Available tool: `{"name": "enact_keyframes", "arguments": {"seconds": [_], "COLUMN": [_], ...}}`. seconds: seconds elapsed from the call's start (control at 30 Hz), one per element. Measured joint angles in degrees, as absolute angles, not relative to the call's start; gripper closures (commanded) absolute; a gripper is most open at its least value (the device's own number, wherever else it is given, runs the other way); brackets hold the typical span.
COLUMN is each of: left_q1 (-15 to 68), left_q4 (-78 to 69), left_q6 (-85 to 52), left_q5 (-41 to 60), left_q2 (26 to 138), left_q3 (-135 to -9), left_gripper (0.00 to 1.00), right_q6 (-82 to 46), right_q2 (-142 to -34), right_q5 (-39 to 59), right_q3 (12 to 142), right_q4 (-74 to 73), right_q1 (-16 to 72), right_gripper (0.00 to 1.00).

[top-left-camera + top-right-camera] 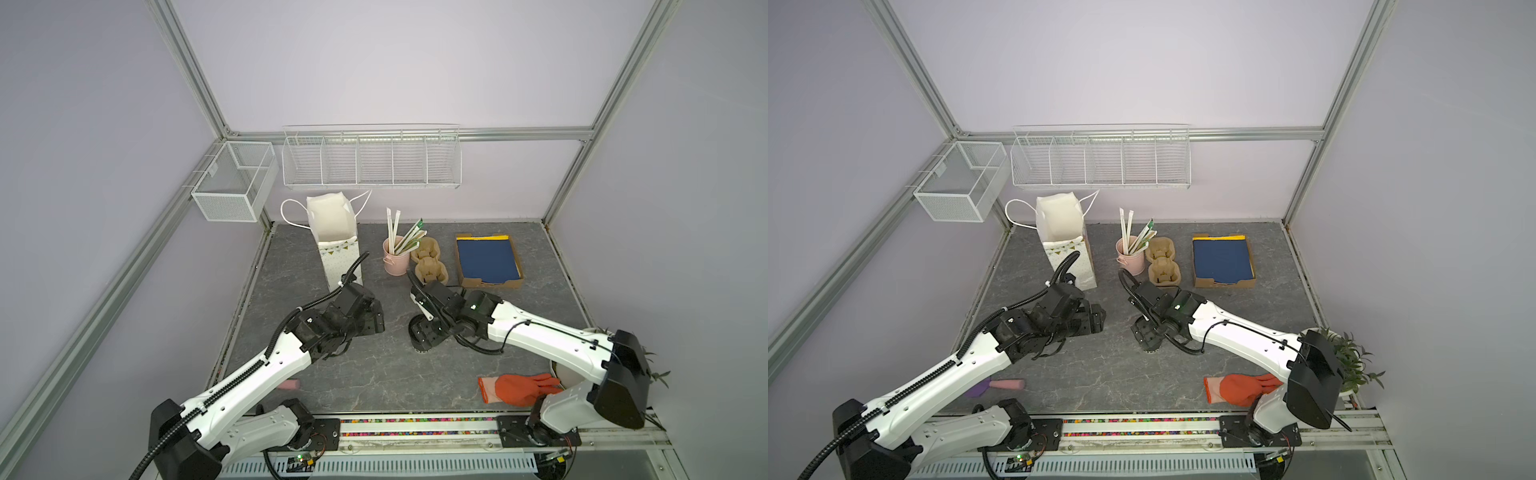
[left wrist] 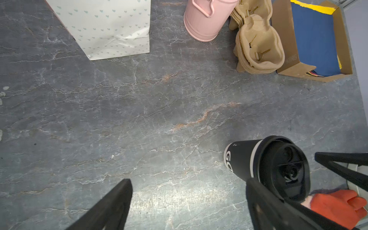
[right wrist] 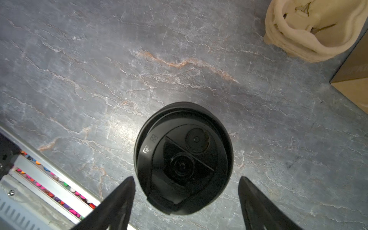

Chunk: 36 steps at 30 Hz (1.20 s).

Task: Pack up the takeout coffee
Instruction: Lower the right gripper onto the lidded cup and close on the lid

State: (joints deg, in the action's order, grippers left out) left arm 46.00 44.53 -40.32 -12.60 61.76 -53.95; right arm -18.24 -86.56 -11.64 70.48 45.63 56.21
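The takeout coffee [image 3: 183, 159] is a black paper cup with white lettering [image 2: 244, 159] and a round black lid [image 2: 286, 169]. It stands upright on the grey table, right of centre. My right gripper [image 3: 186, 179] hangs straight above it, open. Its fingers [image 3: 119, 199] flank the lid with a gap on each side, and in both top views this gripper [image 1: 422, 336] [image 1: 1146, 332] hides most of the cup. My left gripper [image 2: 189, 184] [image 1: 372, 318] is open over bare table just left of the cup, with nothing between its fingers.
A white paper bag [image 1: 336, 237] stands open at the back left. Right of it are a pink cup of straws [image 1: 395, 259], brown pulp carriers [image 1: 428, 262] and a cardboard box of blue napkins [image 1: 488, 259]. An orange glove [image 1: 519, 388] lies front right beside a potted plant [image 1: 1350, 361].
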Motion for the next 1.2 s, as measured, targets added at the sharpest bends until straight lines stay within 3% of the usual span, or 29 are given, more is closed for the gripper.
{"name": "enact_keyframes", "arguments": {"seconds": [1.2], "left_q1": [45.76], "left_q4": [43.99], "left_q6": [-40.25], "left_q5": [-13.5], "left_q2": [61.41], "left_q3": [-51.4], "left_gripper": [0.1], "right_q6": [-17.56], "right_q2": [-88.62], "right_q5": [-13.76], "right_q3": [73.08], "right_q4": [48.03], "right_q1": [56.75], "right_gripper": [0.28]}}
